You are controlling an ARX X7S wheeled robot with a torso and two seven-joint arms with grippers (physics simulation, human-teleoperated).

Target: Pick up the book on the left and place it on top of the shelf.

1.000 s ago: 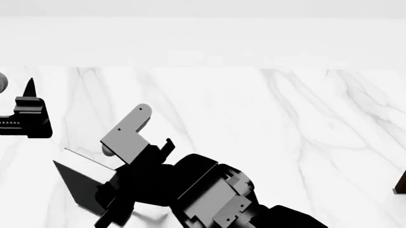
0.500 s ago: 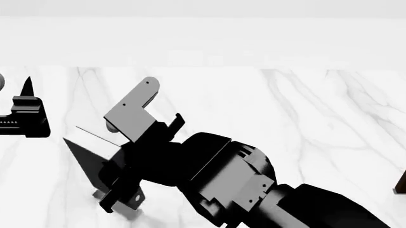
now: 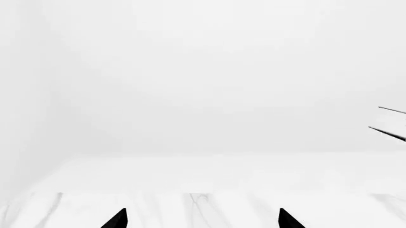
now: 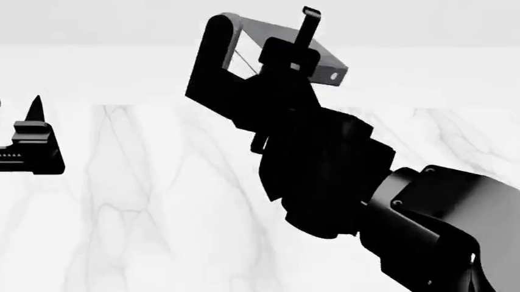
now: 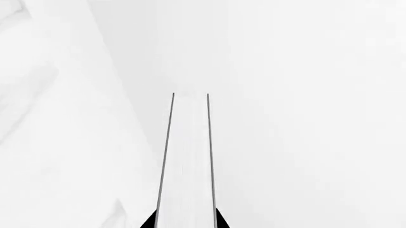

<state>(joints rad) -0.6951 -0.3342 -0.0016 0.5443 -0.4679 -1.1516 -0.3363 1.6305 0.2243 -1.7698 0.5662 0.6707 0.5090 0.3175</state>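
My right gripper is shut on the black book. In the right wrist view the white page edge runs away from the jaws between two thin dark covers. In the head view my right arm is raised high over the marble table, and it hides most of the book. Two thin dark cover edges of the book show at the side of the left wrist view. My left gripper hangs open and empty at the far left, fingertips wide apart. The shelf is out of view.
The white marble table stretches to a plain white wall at the back. My right forearm fills the lower right of the head view. No other objects show.
My right arm has lifted the book off the table, swinging up and to the right and turning over. The left gripper has stayed put.
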